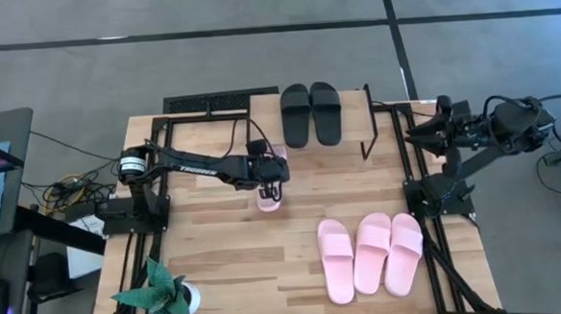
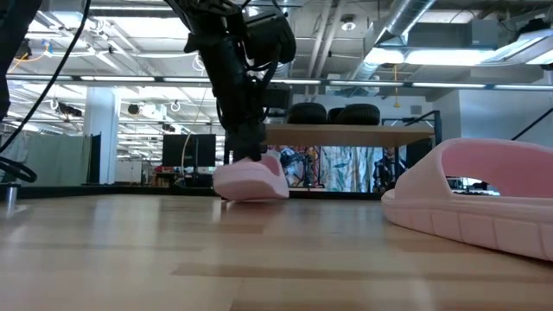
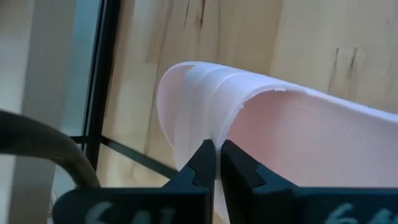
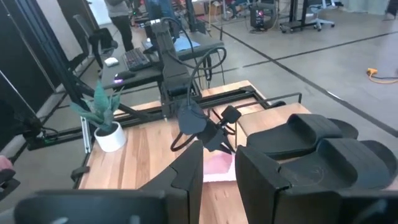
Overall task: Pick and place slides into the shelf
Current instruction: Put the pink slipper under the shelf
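Pink slide [image 3: 249,118] fills the left wrist view, its strap edge pinched between the left gripper [image 1: 272,189] fingers, mid-table. Left to right: potted plant [image 1: 163,296] at the front corner; black pair [image 1: 310,112] already on the shelf [image 1: 355,119]; three pink slides [image 1: 370,253] wait on the table. Right gripper [image 1: 431,125] parked at the right edge, fingers slightly apart, empty. By my count: two shelved, four left.

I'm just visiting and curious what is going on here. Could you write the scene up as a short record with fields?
Left gripper: shut on the edge of a pink slide, mid-table
Right gripper: waiting at the table's right edge, holding nothing
Shelf: at the table's far side, black pair on top
Other pink slides: three side by side, near right of the table
Potted plant: near left corner
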Available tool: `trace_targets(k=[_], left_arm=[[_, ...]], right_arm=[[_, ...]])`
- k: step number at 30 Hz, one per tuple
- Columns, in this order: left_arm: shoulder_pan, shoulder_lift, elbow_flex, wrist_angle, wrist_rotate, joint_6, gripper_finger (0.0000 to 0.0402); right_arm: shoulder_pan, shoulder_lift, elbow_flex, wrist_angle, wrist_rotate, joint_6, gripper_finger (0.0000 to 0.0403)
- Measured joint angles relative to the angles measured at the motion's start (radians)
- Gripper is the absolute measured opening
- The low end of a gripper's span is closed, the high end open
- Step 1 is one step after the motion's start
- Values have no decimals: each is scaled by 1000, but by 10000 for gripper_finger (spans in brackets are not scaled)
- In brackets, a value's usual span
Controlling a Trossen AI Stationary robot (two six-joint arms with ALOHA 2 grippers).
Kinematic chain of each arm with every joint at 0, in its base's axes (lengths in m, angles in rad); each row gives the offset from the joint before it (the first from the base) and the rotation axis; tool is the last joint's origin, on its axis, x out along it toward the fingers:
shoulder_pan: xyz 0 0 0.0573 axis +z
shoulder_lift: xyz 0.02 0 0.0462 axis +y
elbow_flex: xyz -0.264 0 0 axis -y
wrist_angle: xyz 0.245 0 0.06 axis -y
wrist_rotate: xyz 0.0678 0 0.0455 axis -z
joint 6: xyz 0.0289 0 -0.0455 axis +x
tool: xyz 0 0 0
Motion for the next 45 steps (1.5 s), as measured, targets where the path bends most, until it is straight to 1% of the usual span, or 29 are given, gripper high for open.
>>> trace_targets(k=[4,7,12,21,24,35,45], left_arm=[[6,0,1,0,5,14,0],[6,0,1,-3,32,13,0],[5,0,1,-7,65,-3,0],[5,0,1,-23,72,-45,0],[5,0,2,-26,94,-51,3],[6,0,2,-28,144,-86,56],[-2,1,1,-31,159,-125,105]], right_arm=[[0,11,-1,-1,0,0,82],[0,18,-1,-2,-1,0,82],[0,30,-1,-2,-2,1,82],[0,48,-1,-2,-2,1,82],[0,50,-1,-2,-3,1,82],[0,53,-1,-2,-3,1,82],[0,52,-1,-2,-4,1,82]])
